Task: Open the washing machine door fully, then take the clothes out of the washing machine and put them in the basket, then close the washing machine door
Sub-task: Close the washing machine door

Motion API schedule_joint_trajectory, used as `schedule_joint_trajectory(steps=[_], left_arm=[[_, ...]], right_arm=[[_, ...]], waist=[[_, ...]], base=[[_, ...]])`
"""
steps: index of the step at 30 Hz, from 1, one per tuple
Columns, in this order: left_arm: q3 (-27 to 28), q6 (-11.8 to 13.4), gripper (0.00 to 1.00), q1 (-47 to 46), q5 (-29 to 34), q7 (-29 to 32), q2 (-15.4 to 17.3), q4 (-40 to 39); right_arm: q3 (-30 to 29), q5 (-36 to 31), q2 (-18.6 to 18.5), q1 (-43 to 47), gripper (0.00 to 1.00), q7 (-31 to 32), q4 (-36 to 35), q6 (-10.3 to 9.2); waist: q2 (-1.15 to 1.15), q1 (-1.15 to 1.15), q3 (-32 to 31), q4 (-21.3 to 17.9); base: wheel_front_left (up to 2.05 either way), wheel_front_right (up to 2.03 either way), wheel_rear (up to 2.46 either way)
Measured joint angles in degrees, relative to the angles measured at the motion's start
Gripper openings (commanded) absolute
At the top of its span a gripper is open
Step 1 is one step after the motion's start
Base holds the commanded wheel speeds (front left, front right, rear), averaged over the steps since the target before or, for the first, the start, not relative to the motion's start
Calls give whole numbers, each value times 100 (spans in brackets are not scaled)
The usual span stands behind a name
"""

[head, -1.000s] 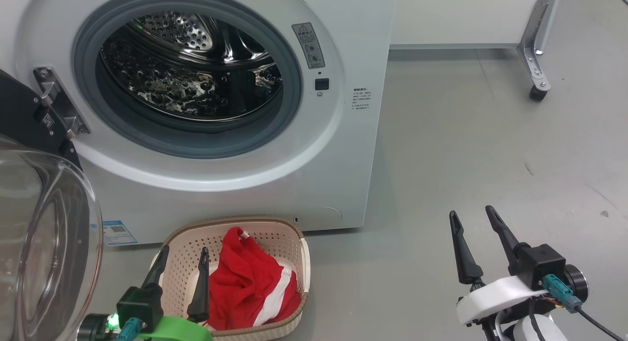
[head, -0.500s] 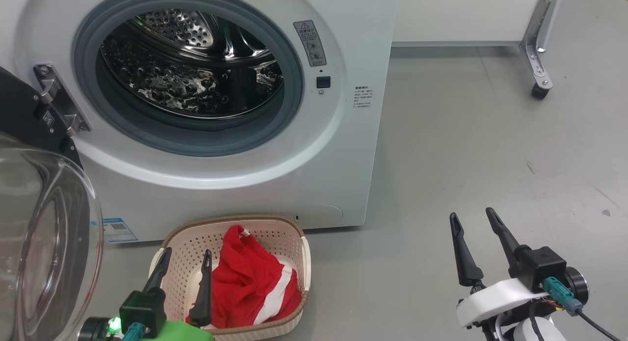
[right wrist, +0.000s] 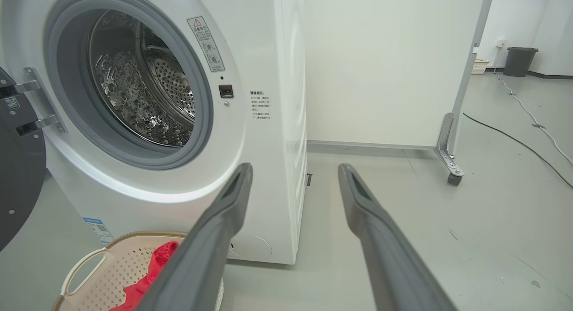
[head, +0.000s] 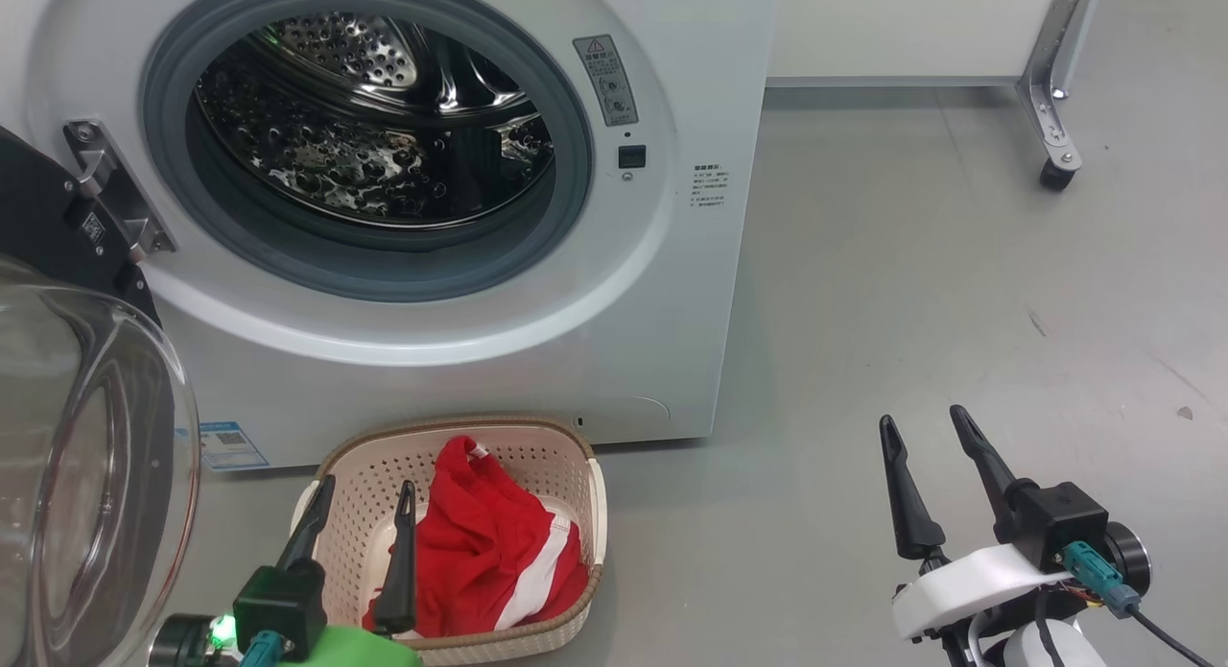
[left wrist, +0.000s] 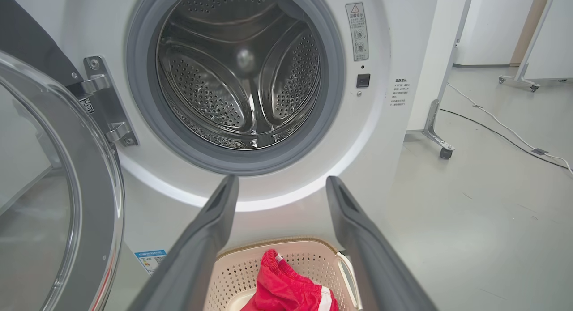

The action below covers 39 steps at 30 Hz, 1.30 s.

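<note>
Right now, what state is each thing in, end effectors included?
washing machine door: swung wide open
washing machine: drum empty
basket: upright, in front of the washing machine
clothes: crumpled inside the basket
left end effector: open, empty, by the basket
right end effector: open, empty

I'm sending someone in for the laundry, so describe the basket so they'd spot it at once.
Find the big white washer. On the grey floor just in front of it sits the basket. It is small, cream and perforated with a brown rim, and holds red clothes with a white stripe.
</note>
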Motion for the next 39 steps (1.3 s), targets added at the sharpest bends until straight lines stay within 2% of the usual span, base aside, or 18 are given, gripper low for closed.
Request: schedule_joint_trajectory(steps=[18,39], left_arm=[[-20,45,100,130,10,177,10,-227],[-131,42,100,209,43,352,32,-416]], right_arm=[[-21,-1,5,0,100,0,-3,5],[-25,-7,13,0,100,0,-4,32]], waist=[[0,0,-11,21],[0,0,11,17]], base=[[-40,41,-1],[-91,91,0]])
